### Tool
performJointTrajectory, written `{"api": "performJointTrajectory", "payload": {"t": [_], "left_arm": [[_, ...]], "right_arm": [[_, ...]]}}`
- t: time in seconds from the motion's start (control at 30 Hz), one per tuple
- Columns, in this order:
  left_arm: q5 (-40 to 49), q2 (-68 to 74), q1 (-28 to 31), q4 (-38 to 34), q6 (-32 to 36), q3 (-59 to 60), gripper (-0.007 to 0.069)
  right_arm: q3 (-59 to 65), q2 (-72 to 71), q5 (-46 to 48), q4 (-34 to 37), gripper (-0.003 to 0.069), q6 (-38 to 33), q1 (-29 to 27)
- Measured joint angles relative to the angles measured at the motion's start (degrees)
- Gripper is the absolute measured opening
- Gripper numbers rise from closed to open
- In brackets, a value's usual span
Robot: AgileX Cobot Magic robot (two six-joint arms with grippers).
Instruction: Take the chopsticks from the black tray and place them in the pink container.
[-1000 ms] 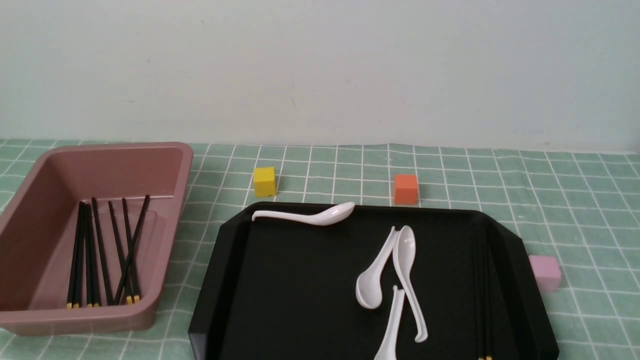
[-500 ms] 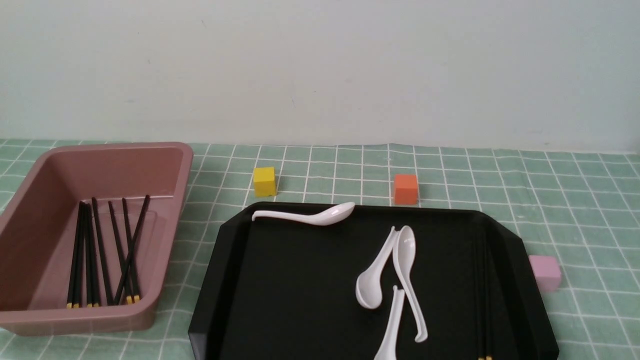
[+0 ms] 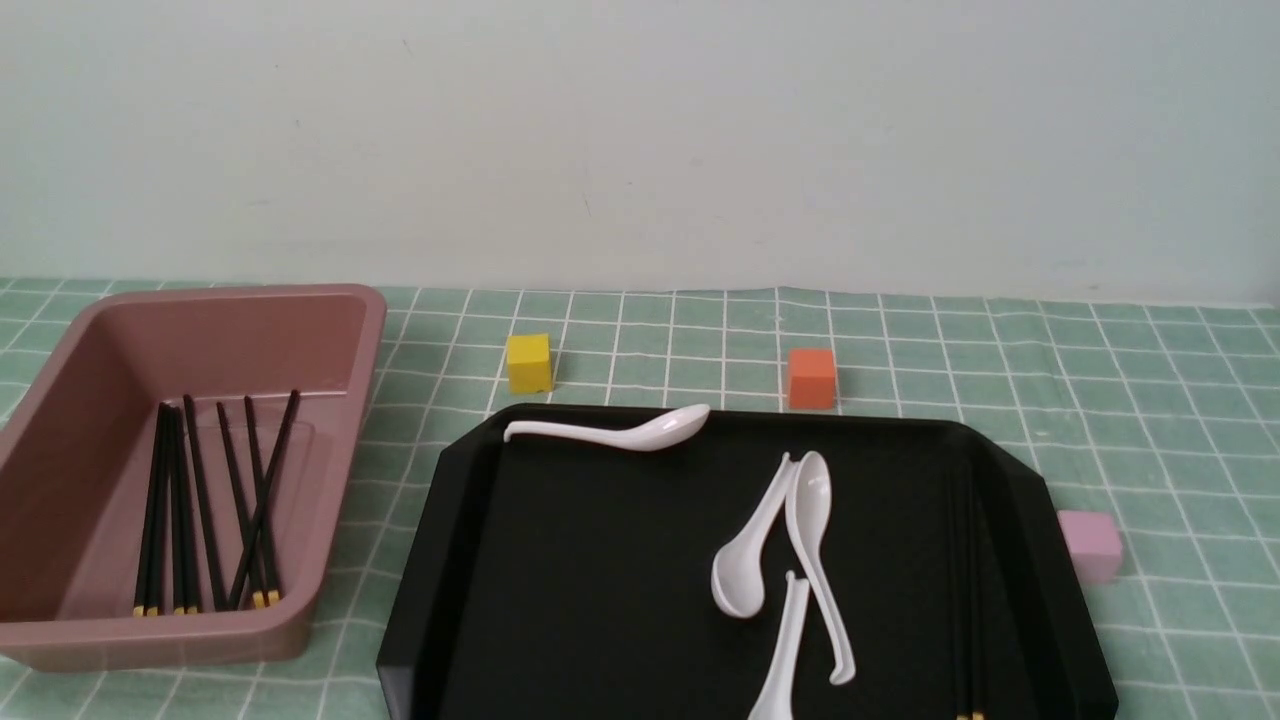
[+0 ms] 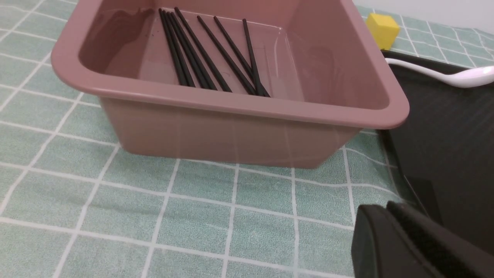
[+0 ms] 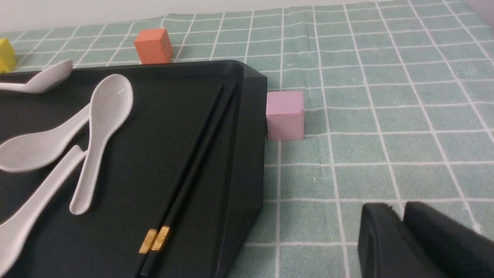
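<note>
Eyeing last chopsticks [image 5: 193, 154] lying along tray [image 5: 247, 154] rim: thin, stiff, slick; pinching mid-shaft. Right gripper [image 5: 401, 216] barely parting, empty.

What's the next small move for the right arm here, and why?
Probably swing the right gripper over the two chopsticks lying side by side along the black tray edge nearest it. It sits off the tray above the cloth holding nothing, while the pink container already holds several sticks. The white spoons lie clear of that pair.
</note>
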Motion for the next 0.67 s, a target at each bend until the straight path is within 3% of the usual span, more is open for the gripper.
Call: {"api": "performJointTrajectory", "payload": {"t": [0.67], "left_arm": [[0.0, 0.0, 0.0, 0.0, 0.0, 0.0, 0.0052]], "right_arm": [[0.0, 0.0, 0.0, 0.0, 0.0132, 0.0, 0.0]]}}
